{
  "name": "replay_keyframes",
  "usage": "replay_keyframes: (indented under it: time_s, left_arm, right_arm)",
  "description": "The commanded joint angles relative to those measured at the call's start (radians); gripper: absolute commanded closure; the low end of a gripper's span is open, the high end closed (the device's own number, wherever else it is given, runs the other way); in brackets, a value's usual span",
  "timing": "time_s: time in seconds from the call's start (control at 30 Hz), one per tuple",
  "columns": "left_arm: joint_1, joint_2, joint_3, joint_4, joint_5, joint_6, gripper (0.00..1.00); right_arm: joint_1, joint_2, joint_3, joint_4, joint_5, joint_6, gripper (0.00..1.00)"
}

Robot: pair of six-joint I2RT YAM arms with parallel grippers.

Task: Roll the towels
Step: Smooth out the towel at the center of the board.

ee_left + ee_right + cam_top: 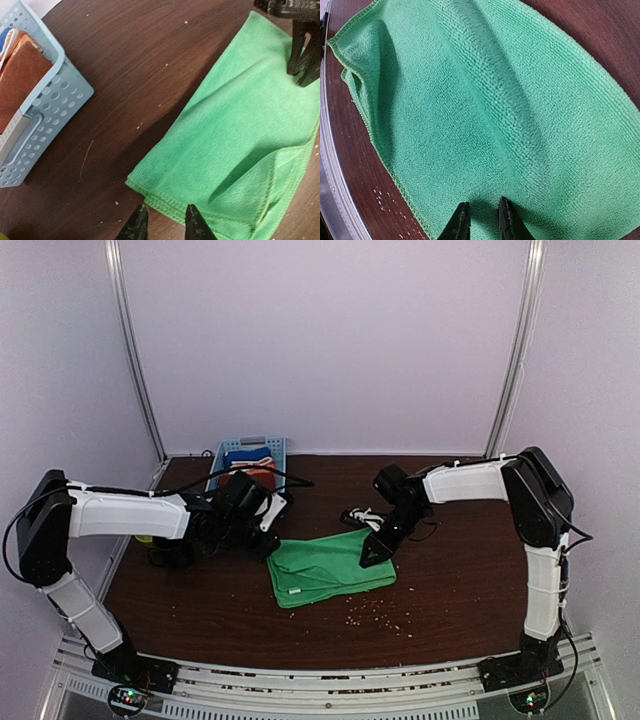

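**A:** Status on the table (450, 590)?

**B:** Dark wood top with both arms reaching in over it. The green towel (325, 570) lies flat mid-table, folded. Its stacked edges show at the near-left corner, and it isn't rolled.

**A:** The other towel?

**B:** The rust towel (20, 85) sits inside the blue basket (250, 443) at the far-left side of the table. A blue cloth (250, 457) is in there with it. The basket is near the green towel but doesn't touch it, with bare wood between them.

**A:** Left gripper?

**B:** The left gripper (166, 222) is at the towel's layered corner on the basket side. The jaws stand narrowly apart and the hem shows through the gap. No cloth is bunched up in them.

**A:** Right?

**B:** The right gripper (482, 215) is over the opposite end of the towel with its fingers pointing down onto the cloth. There's a narrow gap there too, and flat green pile shows between the tips. The tips are probably touching the fabric. The shadow under them hides the contact, so I can't confirm it.

**A:** Anything else?

**B:** Pale crumbs (375, 615) are scattered on the wood just in front of the towel.
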Motion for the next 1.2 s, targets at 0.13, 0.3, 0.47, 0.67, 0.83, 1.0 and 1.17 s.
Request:
replay_keyframes:
  time_s: [0.13, 0.3, 0.47, 0.67, 0.83, 1.0, 1.17]
  left_arm:
    - [-0.019, 0.131, 0.104, 0.081, 0.248, 0.034, 0.82]
    - [-0.024, 0.191, 0.117, 0.073, 0.359, 0.066, 0.81]
    - [-0.046, 0.122, 0.038, -0.011, 0.460, 0.016, 0.83]
    - [-0.076, -0.097, -0.178, -0.067, 0.413, -0.117, 0.85]
    - [-0.077, -0.132, -0.106, -0.115, 0.318, -0.122, 0.84]
    - [0.006, -0.029, 0.026, -0.167, 0.088, -0.334, 0.65]
    - [0.062, -0.061, -0.076, 0.079, 0.268, -0.501, 0.72]
  right_arm:
    - [-0.014, 0.041, -0.019, -0.008, 0.028, -0.010, 0.77]
    - [-0.014, 0.047, -0.019, -0.008, 0.028, -0.011, 0.77]
    - [-0.014, 0.055, -0.016, -0.015, 0.021, -0.013, 0.77]
    - [-0.014, 0.043, -0.011, -0.021, 0.004, -0.014, 0.77]
    - [-0.015, 0.007, -0.004, -0.032, -0.007, -0.022, 0.77]
    - [-0.021, -0.065, 0.011, -0.038, -0.012, -0.026, 0.74]
    - [-0.044, -0.112, 0.029, -0.038, -0.001, -0.031, 0.71]
